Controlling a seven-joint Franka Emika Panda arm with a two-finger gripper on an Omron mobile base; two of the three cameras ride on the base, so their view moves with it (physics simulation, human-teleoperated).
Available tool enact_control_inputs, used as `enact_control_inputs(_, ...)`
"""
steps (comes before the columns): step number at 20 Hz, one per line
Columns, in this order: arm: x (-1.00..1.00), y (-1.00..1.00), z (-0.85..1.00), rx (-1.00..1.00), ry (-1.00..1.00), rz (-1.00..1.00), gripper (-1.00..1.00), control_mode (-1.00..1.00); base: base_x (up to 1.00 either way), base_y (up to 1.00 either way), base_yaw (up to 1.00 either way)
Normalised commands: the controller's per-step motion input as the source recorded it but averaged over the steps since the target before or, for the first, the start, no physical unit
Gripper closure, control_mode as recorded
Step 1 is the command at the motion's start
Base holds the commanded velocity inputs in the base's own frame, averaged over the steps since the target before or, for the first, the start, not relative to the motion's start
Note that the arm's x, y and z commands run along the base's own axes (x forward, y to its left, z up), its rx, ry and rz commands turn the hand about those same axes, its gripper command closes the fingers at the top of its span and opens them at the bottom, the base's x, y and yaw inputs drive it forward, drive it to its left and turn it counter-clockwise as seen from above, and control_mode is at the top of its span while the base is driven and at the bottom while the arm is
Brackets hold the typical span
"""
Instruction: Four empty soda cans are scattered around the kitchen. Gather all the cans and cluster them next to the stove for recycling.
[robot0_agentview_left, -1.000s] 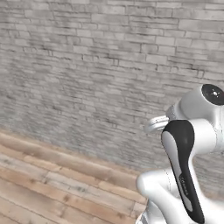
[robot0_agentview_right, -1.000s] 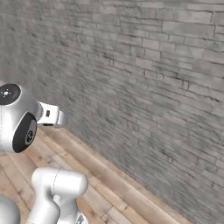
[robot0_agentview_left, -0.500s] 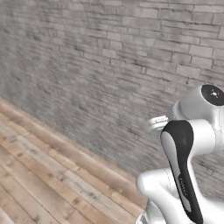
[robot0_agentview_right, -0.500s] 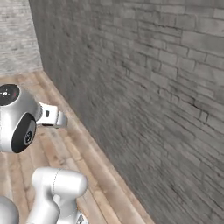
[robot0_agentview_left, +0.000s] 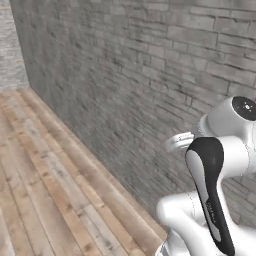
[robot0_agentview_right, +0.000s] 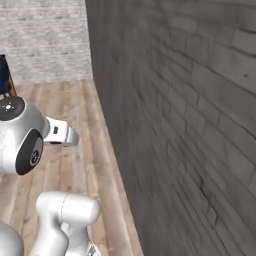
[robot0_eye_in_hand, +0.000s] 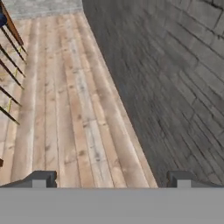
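Base sat close to a grey brick wall (robot0_agentview_left: 150, 75) w/ pale wooden plank floor (robot0_agentview_left: 45, 190) running along its foot toward a far corner. The white arm (robot0_agentview_left: 215, 200) was tucked up over the base. The two-finger gripper (robot0_eye_in_hand: 112, 178) pointed down at bare floorboards beside the wall, dark fingertips (robot0_eye_in_hand: 41, 178) spread wide apart, nothing btwn them. At the hand view's left edge, thin dark slanted legs (robot0_eye_in_hand: 11, 48), prob. a stool or chair, can't tell which. No red soda cans or black gas stove could be seen, so their whereabouts can't be told. Step in hand looked like transit/search, not pickup. Next move prob. calls for driving on until a can or counter comes into sight, then lining up the wide-spread gripper.
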Motion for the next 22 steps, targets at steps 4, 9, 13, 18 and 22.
enact_control_inputs(4, 0.00, 0.00, 0.00, 0.00, 0.00, 0.00, -1.00, 1.00, 0.71, -0.02, 0.55)
enact_control_inputs(9, 0.00, 0.00, 0.00, 0.00, 0.00, 0.00, -1.00, 1.00, 0.50, 0.00, 0.50)
enact_control_inputs(13, 0.00, 0.00, 0.00, 0.00, 0.00, 0.00, -1.00, 1.00, 0.32, -0.06, 0.48)
enact_control_inputs(18, 0.00, 0.00, 0.00, 0.00, 0.00, 0.00, -1.00, 1.00, 0.33, -0.08, 0.42)
enact_control_inputs(22, 0.00, 0.00, 0.00, 0.00, 0.00, 0.00, -1.00, 1.00, 0.31, -0.31, 0.38)
